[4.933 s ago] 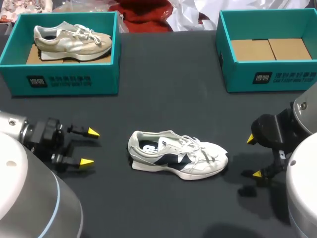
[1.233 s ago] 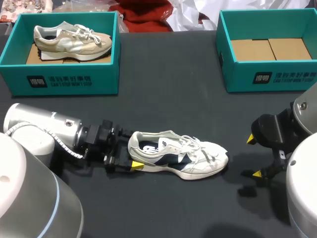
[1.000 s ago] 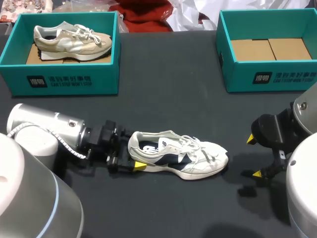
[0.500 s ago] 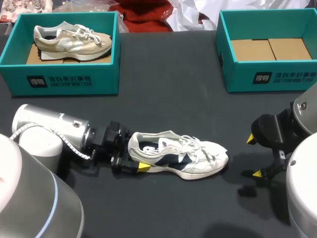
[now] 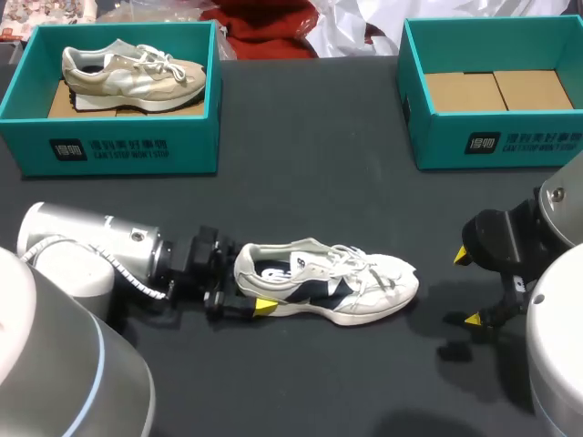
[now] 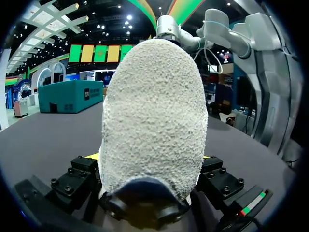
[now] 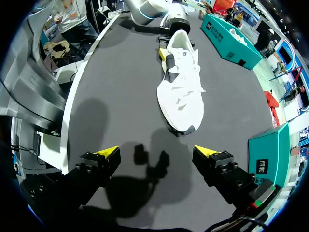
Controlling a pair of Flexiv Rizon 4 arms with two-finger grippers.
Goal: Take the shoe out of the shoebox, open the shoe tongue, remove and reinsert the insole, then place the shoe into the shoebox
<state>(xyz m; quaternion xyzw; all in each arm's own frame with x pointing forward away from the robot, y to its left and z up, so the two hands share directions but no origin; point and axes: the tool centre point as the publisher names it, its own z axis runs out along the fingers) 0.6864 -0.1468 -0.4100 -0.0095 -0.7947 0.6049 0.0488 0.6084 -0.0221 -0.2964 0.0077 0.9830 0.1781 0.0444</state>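
The white shoe point(image 5: 328, 287) stands on its sole on the table point(image 5: 310, 182), out of both boxes, with its toe toward your right arm. Your left gripper point(image 5: 246, 289) is clamped across the heel. In the left wrist view the heel fills the whole gap between the fingers.

The right gripper point(image 7: 157, 152) hangs open and empty, short of the toe.

Hazards from here:

- **Slip or pivot.** The hold is on the rounded heel only. Any lift is likely to let the long forefoot droop or twist out of the fingers.
- **Collar crush.** Squeezing the soft heel may fold the collar over the insole and block access to it.
- **Lace snag.** Loose laces lie across the tongue. A right finger entering there may hook them and drag the shoe.
- **Wrong box.** The left shoebox point(image 5: 118, 150) holds a beige shoe point(image 5: 132, 71). Return the shoe to the empty right shoebox point(image 5: 437, 137).
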